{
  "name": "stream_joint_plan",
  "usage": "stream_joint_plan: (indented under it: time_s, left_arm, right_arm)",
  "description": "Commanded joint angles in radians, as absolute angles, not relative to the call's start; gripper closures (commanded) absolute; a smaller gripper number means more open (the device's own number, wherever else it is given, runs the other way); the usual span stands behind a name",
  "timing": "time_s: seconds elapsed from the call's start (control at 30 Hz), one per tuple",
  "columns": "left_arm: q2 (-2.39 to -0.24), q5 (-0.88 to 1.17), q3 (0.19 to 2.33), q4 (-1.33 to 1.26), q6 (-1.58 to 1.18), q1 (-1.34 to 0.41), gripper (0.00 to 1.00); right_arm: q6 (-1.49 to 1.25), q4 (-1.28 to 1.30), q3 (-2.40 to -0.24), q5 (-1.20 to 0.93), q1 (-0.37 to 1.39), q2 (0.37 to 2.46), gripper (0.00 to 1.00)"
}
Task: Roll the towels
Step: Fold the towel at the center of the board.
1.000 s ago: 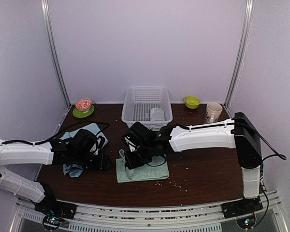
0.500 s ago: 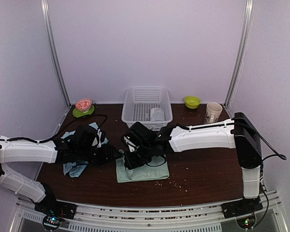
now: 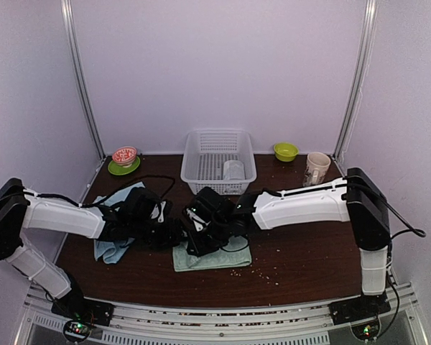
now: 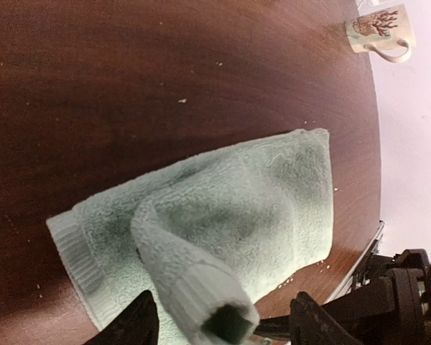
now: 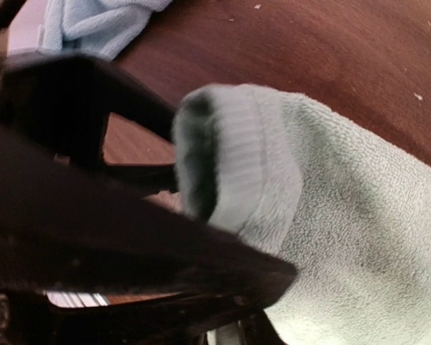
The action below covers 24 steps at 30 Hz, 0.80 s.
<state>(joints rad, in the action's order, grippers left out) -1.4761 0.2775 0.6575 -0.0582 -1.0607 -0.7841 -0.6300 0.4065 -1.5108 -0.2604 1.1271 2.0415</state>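
The pale green towel (image 3: 223, 257) lies on the surface just in front of the basket (image 3: 191, 159), with one end curled into a loose roll. It's soft and light and will probably unroll if released, so pinch the roll end. The left gripper (image 4: 219, 323) is open astride it; the right gripper (image 3: 199, 236) is slightly open, also astride it.

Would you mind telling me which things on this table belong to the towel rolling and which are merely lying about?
Job in hand: pale green towel, light blue towel.
Lying about: white basket, white cup in the basket, mug, green bowl, pink bowl on green saucer.
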Motion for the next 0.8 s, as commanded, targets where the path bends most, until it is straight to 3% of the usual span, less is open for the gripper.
stream_joint_plan:
  time_s: [0.0,0.3,0.5,0.77]
  left_arm:
    - [-1.471,0.298,0.695,-0.100,-1.054,-0.777,0.36]
    - [-1.511,0.314,0.717,-0.086,-1.039,-0.778,0.38]
    - [-1.505,0.308,0.737,-0.051,-1.016,-0.778,0.40]
    - [-1.505,0.311,0.744,-0.036,-1.006,-0.778,0.42]
  right_arm:
    - [-0.614,0.387,-1.478,-0.271,1.125,1.940,0.76]
    - [-0.614,0.424,-1.318,-0.161,1.072,1.793,0.64]
    - [-0.600,0.563,-1.303,0.010,1.017,1.804,0.63]
    - [-0.597,0.598,-1.303,0.041,0.983,1.869,0.64]
